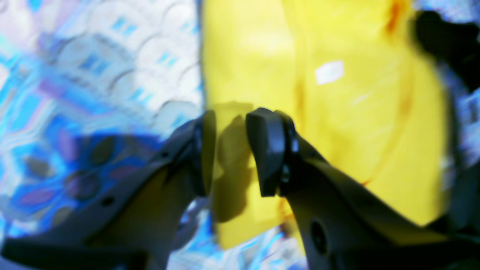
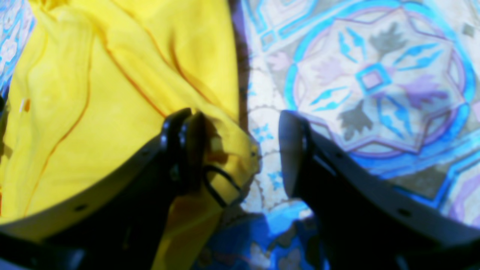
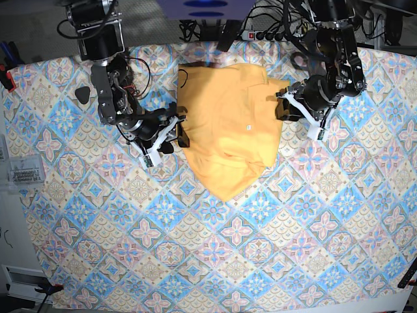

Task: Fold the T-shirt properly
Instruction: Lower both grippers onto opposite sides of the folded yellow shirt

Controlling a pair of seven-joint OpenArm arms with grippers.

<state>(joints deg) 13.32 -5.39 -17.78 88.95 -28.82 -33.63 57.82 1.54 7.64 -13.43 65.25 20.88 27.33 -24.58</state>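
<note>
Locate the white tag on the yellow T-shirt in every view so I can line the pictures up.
Left wrist: white tag at upper right of centre, on the T-shirt.
Right wrist: no clear white tag; only a small blurred mark at the far left edge, which I cannot identify.
Base: tag near the shirt's middle.
Shared landmark: the tile-patterned cloth under the shirt, seen in all three.

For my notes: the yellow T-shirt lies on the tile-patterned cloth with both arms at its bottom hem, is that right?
Not quite. The base view shows the T-shirt on the tile-patterned cloth, but the arms are at its two side edges, one on each side.
</note>
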